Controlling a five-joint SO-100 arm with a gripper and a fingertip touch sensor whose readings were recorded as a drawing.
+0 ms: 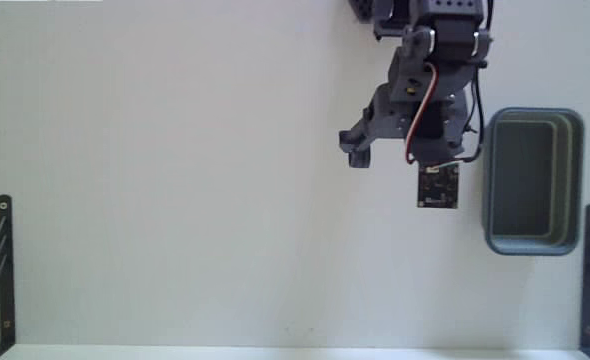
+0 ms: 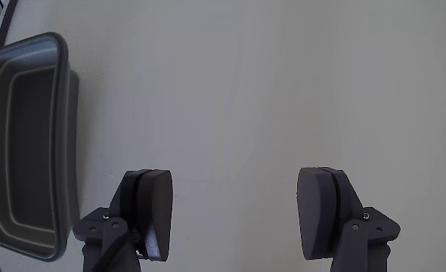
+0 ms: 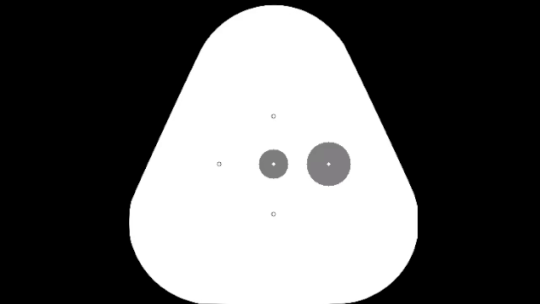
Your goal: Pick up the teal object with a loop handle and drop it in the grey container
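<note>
Fixed view: the arm (image 1: pixel 425 90) comes in from the top edge, right of centre, and folds downward over the white table (image 1: pixel 175 200).
Arm pose: dark grey links stacked close together, with a red and white cable running down along them; a small circuit board (image 1: pixel 438 187) hangs at the lowest point of the arm.
Gripper, fixed view: one dark finger juts out to the left of the arm; the fingertips are hard to make out from this angle.
Gripper, wrist view: the gripper (image 2: pixel 234 215) is released, its two dark fingers (image 2: pixel 151 211) standing well apart with only bare table surface between them.
Grasp: nothing is held.
Grey container, fixed view: the grey container (image 1: pixel 575 180) sits on the table at the right side, just right of the arm, long side running near to far.
Grey container, wrist view: it lies at the left edge (image 2: pixel 66 143), left of the left finger and apart from it.
Container contents: the darker interior that can be seen holds nothing.
Teal object with a loop handle: it does not appear in either the fixed view or the wrist view, so its place cannot be told.
</note>
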